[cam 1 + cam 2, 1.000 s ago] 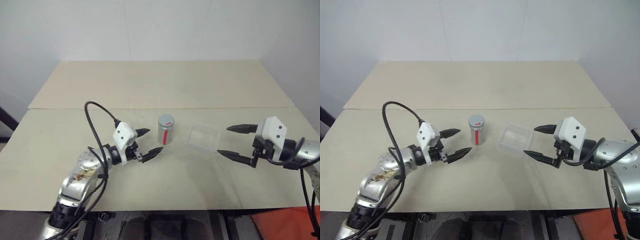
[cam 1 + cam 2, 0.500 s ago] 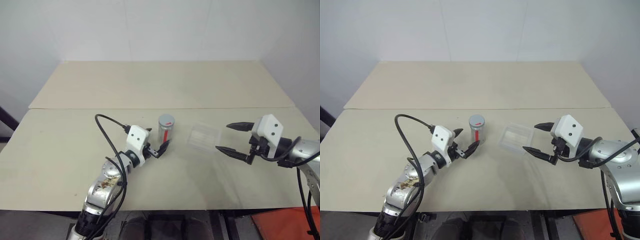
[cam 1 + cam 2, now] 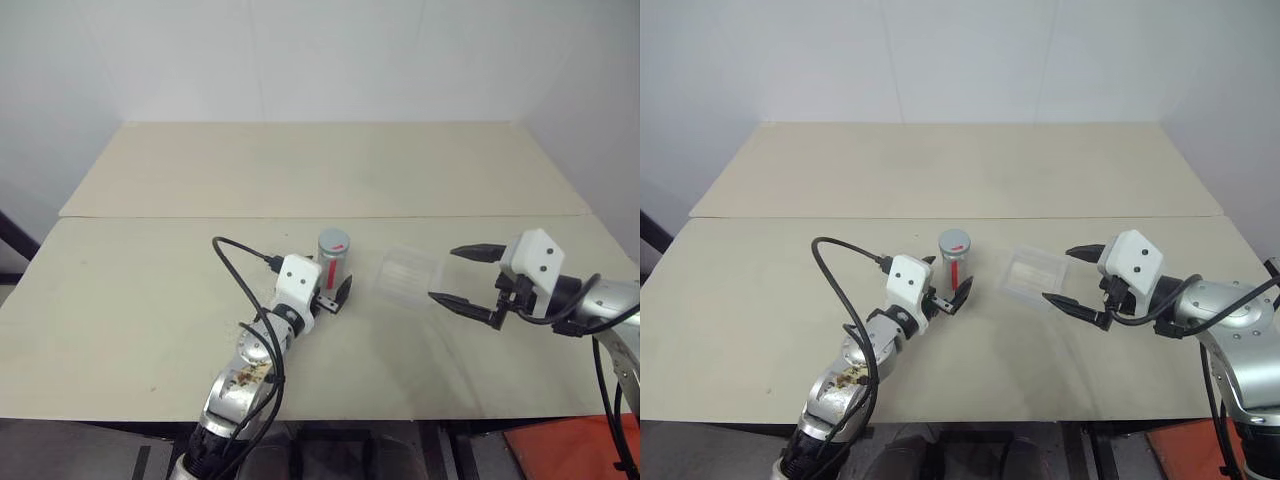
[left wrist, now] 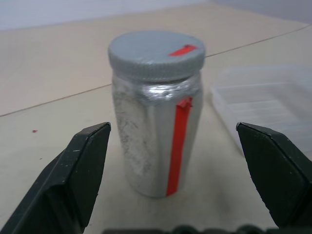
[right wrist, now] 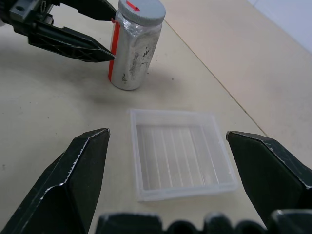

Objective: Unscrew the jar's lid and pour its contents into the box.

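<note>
- The jar (image 3: 332, 258) stands upright near the middle of the beige table (image 3: 120, 300), its red stripe facing the robot.
- The lid (image 4: 156, 54) is still screwed on the jar, grey with a red mark on top.
- The left gripper (image 3: 335, 290) sits at about 6 o'clock from the jar, just beside its base, with its jaws spread wide.
- In the left wrist view the two black fingers (image 4: 73, 180) flank the jar, one on each side, with a gap between each finger and the glass; nothing is gripped.
- The box (image 3: 408, 275) lies flat on the table at about 3 o'clock from the jar, near it but not touching.
- The box looks bare inside in the right wrist view, showing its ribbed clear floor (image 5: 178, 156).
- The right gripper (image 3: 465, 277) hovers at about 3 o'clock from the box, jaws wide apart and holding nothing, pointing toward the box and jar.
- The jar's wall looks frosted and silvery; I cannot make out the contents through it.
</note>
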Motion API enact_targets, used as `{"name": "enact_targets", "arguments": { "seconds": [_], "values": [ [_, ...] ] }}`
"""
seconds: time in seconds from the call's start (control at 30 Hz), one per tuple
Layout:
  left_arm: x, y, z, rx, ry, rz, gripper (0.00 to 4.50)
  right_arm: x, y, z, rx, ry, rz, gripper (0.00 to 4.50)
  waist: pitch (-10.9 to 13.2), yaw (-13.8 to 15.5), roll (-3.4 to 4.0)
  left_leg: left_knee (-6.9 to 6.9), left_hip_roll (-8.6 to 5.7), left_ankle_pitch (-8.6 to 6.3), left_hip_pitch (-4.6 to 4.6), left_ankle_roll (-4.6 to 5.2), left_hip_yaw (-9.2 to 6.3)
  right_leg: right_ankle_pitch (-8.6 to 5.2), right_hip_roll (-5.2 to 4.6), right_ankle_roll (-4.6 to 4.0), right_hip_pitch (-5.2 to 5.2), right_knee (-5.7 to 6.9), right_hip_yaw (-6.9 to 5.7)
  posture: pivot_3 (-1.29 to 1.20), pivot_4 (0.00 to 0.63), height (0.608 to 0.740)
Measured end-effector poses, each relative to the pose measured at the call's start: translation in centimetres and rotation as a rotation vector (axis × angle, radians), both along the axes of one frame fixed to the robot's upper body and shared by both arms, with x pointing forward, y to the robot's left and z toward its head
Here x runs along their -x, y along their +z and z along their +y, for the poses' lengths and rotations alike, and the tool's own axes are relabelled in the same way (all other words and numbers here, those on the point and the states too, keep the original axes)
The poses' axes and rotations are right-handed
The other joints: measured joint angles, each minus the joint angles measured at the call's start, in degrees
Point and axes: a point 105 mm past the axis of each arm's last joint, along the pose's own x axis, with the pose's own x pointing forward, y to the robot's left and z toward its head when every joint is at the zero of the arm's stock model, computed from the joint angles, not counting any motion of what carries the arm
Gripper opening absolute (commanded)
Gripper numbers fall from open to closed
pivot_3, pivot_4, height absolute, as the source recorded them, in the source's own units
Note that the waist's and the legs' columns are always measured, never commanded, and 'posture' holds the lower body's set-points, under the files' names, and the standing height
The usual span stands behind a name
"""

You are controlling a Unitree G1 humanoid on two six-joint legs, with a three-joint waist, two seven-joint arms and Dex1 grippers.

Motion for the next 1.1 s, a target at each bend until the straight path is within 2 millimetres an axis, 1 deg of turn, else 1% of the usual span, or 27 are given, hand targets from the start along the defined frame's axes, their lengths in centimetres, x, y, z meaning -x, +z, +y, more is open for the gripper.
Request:
{"name": "enact_targets", "arguments": {
  "seconds": [0.1, 0.33, 0.5, 0.7, 0.83, 0.93, 1.1],
  "values": [
    [-0.1, -0.2, 0.0, -0.002, -0.001, 0.009, 4.50, 0.0, 0.0, 0.0, -0.001, -0.003, 0.000, 4.46, 0.0, 0.0, 0.00, 0.00, 0.00, 0.00, -0.01, 0.00, 0.00, 0.00, 0.00, 0.00, -0.01, 0.00, 0.00, 0.00, 0.150, 0.740],
    [-1.2, 0.2, 0.1, -0.003, 0.006, -0.012, 4.50, 0.2, -0.3, 0.0, -0.011, -0.013, 0.000, 4.46, 0.0, 0.3, 0.00, 0.01, -0.01, 0.00, -0.02, 0.01, 0.00, 0.00, 0.00, 0.00, -0.01, -0.01, -0.01, 0.00, 0.150, 0.740],
    [-1.6, -0.3, -0.2, -0.009, -0.007, 0.005, 4.50, 0.2, -0.1, -0.2, -0.012, -0.024, -0.008, 4.46, 0.0, 0.4, 0.00, 0.01, -0.01, 0.00, -0.02, 0.00, -0.01, 0.00, 0.00, 0.00, -0.01, 0.00, -0.03, 0.00, 0.150, 0.740],
    [-2.7, 0.5, -0.1, -0.005, -0.003, -0.009, 4.50, 0.3, 0.0, -0.2, -0.018, -0.029, -0.019, 4.46, 0.0, 0.4, 0.00, 0.01, -0.02, 0.00, -0.02, 0.00, 0.00, 0.00, 0.00, 0.00, -0.01, -0.01, -0.03, 0.00, 0.150, 0.740],
    [-3.0, 0.3, -0.5, -0.008, -0.032, -0.006, 4.50, 0.4, 0.2, -0.2, -0.017, -0.032, -0.028, 4.46, 0.0, 0.4, 0.00, 0.02, -0.03, 0.01, -0.02, -0.01, 0.00, 0.00, 0.00, 0.00, 0.00, 0.00, -0.04, 0.00, 0.150, 0.740],
    [-3.4, 0.3, -0.7, -0.020, -0.058, -0.012, 4.50, 0.6, -0.1, -0.3, -0.018, -0.039, -0.021, 4.46, 0.0, 0.5, 0.00, 0.02, -0.03, 0.01, -0.03, -0.01, -0.01, 0.00, 0.00, 0.00, -0.01, 0.00, -0.05, 0.00, 0.150, 0.740],
    [-4.2, 0.5, -0.5, -0.042, -0.084, -0.034, 4.50, 0.7, 0.1, -0.1, -0.017, -0.039, -0.034, 4.46, 0.0, 0.4, 0.00, 0.01, -0.03, 0.01, -0.02, -0.01, 0.00, 0.00, 0.00, 0.00, -0.01, 0.00, -0.04, 0.00, 0.150, 0.740]
  ]
}}
